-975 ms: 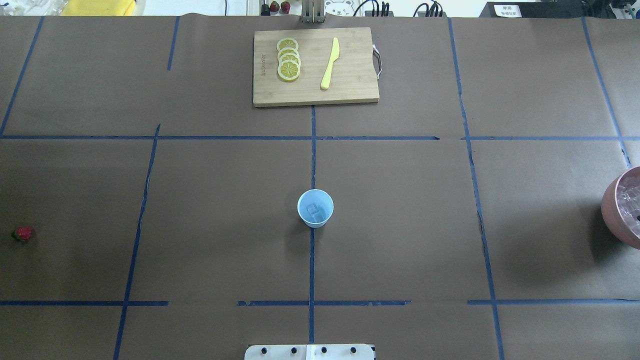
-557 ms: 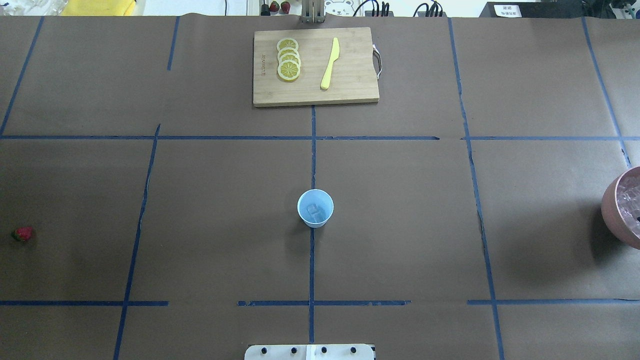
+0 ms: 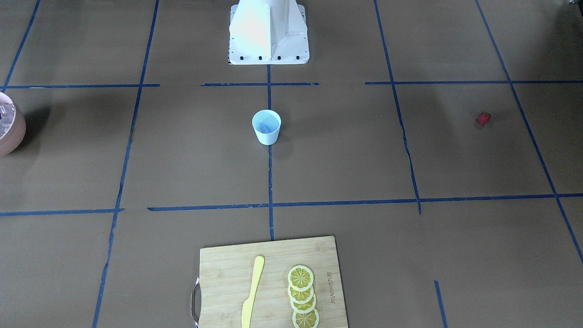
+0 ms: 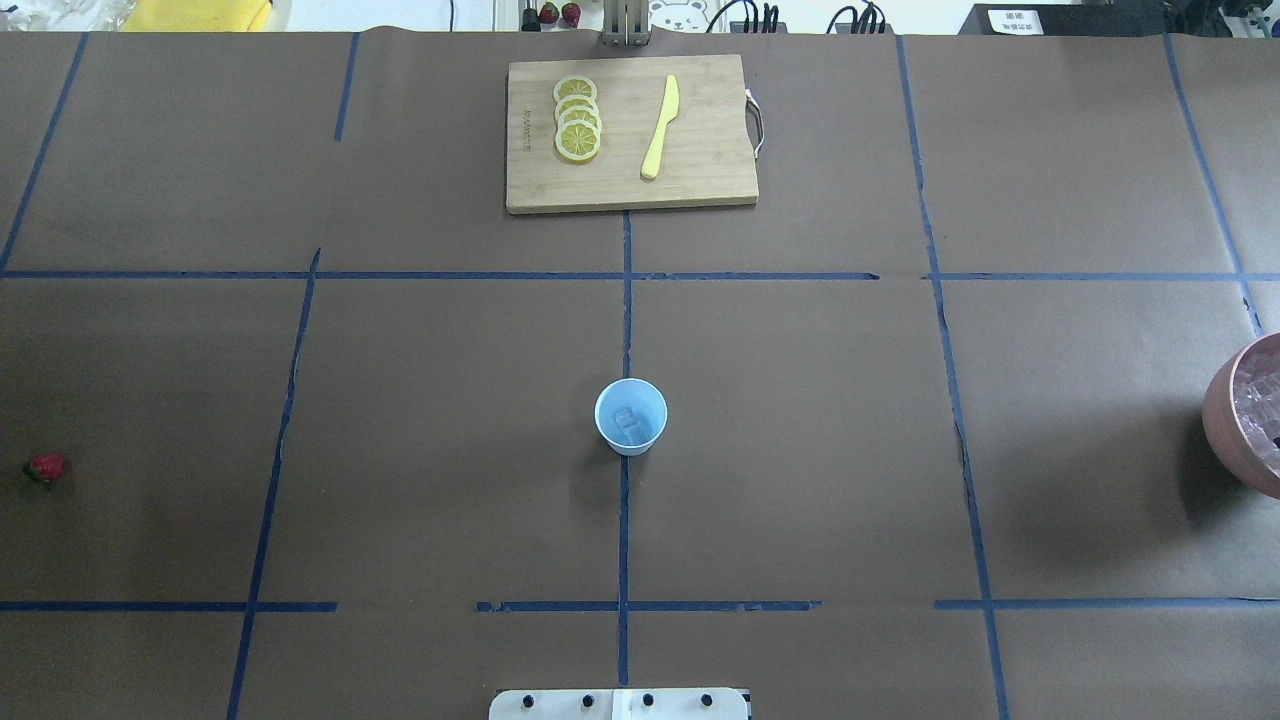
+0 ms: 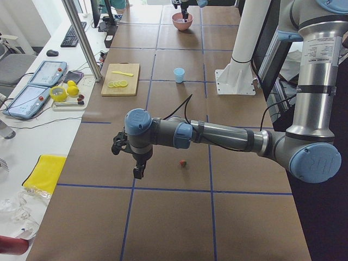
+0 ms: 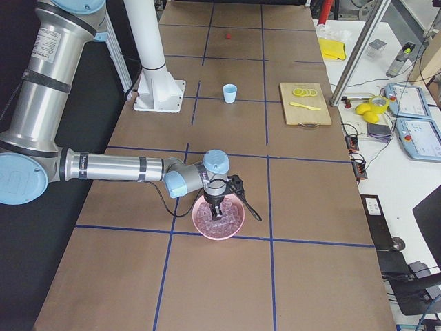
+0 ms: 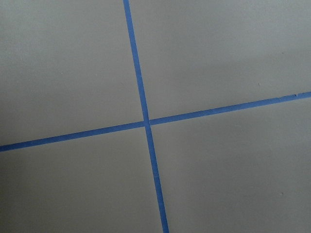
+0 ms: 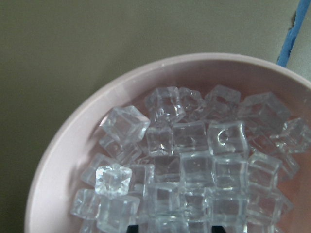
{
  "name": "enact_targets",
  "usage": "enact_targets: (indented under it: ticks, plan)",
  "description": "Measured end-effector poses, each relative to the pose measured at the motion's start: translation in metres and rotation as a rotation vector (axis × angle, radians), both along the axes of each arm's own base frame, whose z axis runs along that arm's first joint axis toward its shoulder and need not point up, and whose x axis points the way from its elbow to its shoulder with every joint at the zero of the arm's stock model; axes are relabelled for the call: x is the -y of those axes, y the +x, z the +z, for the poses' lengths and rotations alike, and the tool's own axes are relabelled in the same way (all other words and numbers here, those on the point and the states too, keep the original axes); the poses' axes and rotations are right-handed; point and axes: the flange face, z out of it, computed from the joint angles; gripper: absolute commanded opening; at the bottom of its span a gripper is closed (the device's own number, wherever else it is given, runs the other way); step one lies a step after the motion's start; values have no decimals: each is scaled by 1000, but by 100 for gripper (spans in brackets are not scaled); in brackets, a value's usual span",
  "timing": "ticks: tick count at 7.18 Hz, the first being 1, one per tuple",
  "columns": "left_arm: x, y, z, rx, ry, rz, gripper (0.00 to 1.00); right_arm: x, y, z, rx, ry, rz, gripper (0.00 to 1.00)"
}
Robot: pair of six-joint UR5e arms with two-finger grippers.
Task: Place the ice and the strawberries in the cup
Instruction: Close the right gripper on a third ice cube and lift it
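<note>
While ice (image 4: 630,425) sits in the cup (image 3: 267,136), the strawberry (image 4: 46,468) lies far off.

The blue cup (image 4: 630,417) is stood upright at the middle of the table (image 4: 800,450), ice (image 4: 629,424) inside — the red strawberry (image 4: 46,467) is found near its left edge.

You have one cup (image 4: 630,416) on the tabletop (image 4: 800,450), with at least one ice cube (image 4: 627,420) in it; you cannot tell if there are more. One strawberry (image 4: 46,467) lies alone, and two more strawberries (image 4: 548,13) sit past the far edge. One bowl (image 4: 1222,420) holds a heap of ice cubes (image 8: 194,165), too overlapped to count. One cutting board (image 4: 710,170) carries four lemon slices (image 4: 577,118) and one knife (image 4: 660,127).
</note>
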Motion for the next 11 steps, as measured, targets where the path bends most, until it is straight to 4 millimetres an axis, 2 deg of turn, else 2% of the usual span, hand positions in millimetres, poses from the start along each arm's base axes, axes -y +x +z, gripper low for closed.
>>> enact_targets:
  ticks: [2, 4, 5, 6, 7, 9, 10, 11]
  plan:
    - [0, 0, 0, 0, 0, 0, 100, -1, 0, 0, 2, 0, -2, 1]
    - [0, 1, 0, 0, 0, 1, 100, 0, 0, -3, 7, 5, -2, 0]
    - [0, 1, 0, 0, 0, 1, 100, 1, 0, -10, 15, 14, -2, 0]
    - [0, 0, 0, 0, 0, 1, 100, 1, 0, -26, 29, 27, -2, 0]
    - [0, 0, 0, 0, 1, 1, 100, -1, 3, -56, 41, 32, 4, 0]
    - [0, 0, 0, 0, 1, 1, 100, 5, 13, -139, 50, 35, 34, 0]
    - [0, 0, 0, 0, 0, 1, 100, 20, 6, -179, 61, 48, 36, 0]
    - [0, 0, 1, 0, -1, 2, 100, 44, -14, -220, 76, 53, 29, 0]
